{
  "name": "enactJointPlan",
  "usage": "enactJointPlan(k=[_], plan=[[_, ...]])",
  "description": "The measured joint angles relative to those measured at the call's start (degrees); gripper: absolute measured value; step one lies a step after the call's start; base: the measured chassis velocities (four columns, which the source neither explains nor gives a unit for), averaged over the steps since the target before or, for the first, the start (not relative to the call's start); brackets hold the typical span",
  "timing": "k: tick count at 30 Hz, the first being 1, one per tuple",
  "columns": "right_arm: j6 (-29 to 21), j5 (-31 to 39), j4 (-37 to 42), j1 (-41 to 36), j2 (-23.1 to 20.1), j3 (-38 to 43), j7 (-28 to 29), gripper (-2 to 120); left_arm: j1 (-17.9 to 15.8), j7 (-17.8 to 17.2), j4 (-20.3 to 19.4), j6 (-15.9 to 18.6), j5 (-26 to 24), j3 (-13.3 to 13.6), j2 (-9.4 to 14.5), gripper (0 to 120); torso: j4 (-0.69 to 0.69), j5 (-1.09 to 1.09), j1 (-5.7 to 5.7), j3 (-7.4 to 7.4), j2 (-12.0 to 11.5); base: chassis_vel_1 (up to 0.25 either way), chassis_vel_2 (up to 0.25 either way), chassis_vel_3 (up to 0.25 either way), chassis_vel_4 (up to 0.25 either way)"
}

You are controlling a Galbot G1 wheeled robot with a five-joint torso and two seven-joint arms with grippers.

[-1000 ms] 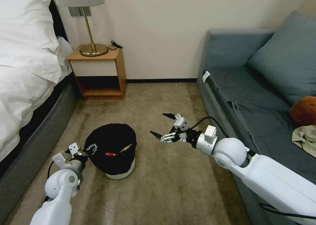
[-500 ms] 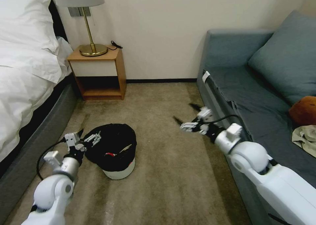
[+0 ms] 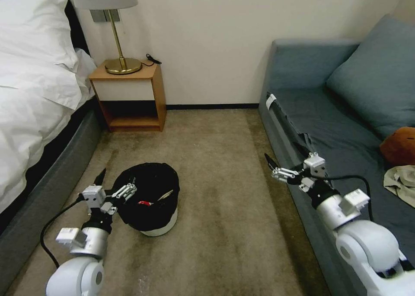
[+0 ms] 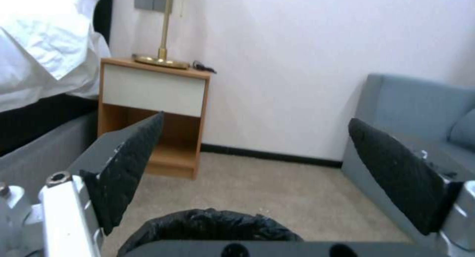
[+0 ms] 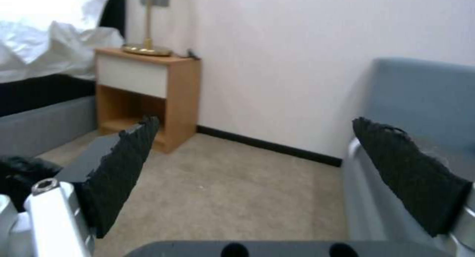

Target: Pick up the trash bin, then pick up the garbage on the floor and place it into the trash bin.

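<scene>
The trash bin [image 3: 149, 188], white at the base and lined with a black bag, stands on the floor [image 3: 225, 226] left of the middle. A red wrapper [image 3: 145, 204] and a tan piece [image 3: 166, 195] of garbage lie inside it. My left gripper [image 3: 116, 181] is open, raised well above the bin's near-left rim. The left wrist view shows its open gripper [image 4: 256, 119] with the bag's rim [image 4: 213, 223] below. My right gripper [image 3: 285, 155] is open and holds nothing, close to the sofa's front edge. Its pads [image 5: 124, 168] stand wide apart in the right wrist view.
A bed [image 3: 30, 114] with white linen runs along the left. A wooden nightstand [image 3: 129, 97] with a brass lamp [image 3: 116, 32] stands at the back wall. The blue-grey sofa [image 3: 341, 127] on the right holds a cushion, a brown plush toy [image 3: 400, 145] and a garment [image 3: 402, 181]. Open carpet lies between.
My left gripper has come off the bin's rim, opened and risen. My right arm has swung from the middle of the carpet to the sofa's edge. The bin stays put.
</scene>
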Motion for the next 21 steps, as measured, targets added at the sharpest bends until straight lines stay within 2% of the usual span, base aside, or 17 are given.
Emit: enactJointPlan(k=[3, 5, 6, 8, 11, 18, 21], plan=[[0.0, -1.8, 0.9, -2.0, 2.3, 0.9, -0.2, 100, 1.7, 1.0, -0.1, -1.8, -1.0, -0.6, -0.7, 100, 0.0, 0.0, 0.0, 0.0, 0.0, 0.0, 0.0, 0.0, 0.0], [0.6, -4.6, 2.2, -5.2, 7.4, 2.2, -0.7, 100, 5.3, 3.2, 0.6, -5.3, -1.8, -1.4, -1.5, 100, 0.01, 0.01, 0.0, 0.0, 0.0, 0.0, 0.0, 0.0, 0.0], [0.6, -4.6, 2.2, -5.2, 7.4, 2.2, -0.7, 100, 5.3, 3.2, 0.6, -5.3, -1.8, -1.4, -1.5, 100, 0.01, 0.01, 0.0, 0.0, 0.0, 0.0, 0.0, 0.0, 0.0], [1.8, -7.3, 3.1, -7.4, 12.4, 2.6, -1.7, 100, 9.1, 5.2, 3.3, -10.5, -1.2, -2.6, -1.7, 100, 0.01, 0.0, 0.0, 0.0, 0.0, 0.0, 0.0, 0.0, 0.0], [1.8, -8.9, 3.9, -8.2, 14.4, 2.6, -1.8, 100, 10.6, 5.3, 4.1, -11.6, -1.8, -3.1, -1.5, 100, 0.04, 0.0, 0.0, 0.0, 0.0, 0.0, 0.0, 0.0, 0.0], [1.2, -10.3, 4.8, -9.2, 16.6, 2.7, -2.4, 100, 9.9, 4.6, 3.6, -11.8, -2.7, -2.5, -0.8, 100, 0.02, 0.01, 0.0, 0.0, 0.0, 0.0, 0.0, 0.0, 0.0], [1.7, -11.0, 4.9, -9.0, 17.1, 3.3, -3.0, 100, 8.1, 2.5, 1.1, -9.3, -2.9, -1.6, -0.5, 100, 0.01, 0.01, 0.0, 0.01, 0.0, 0.0, 0.0, 0.0, 0.0]])
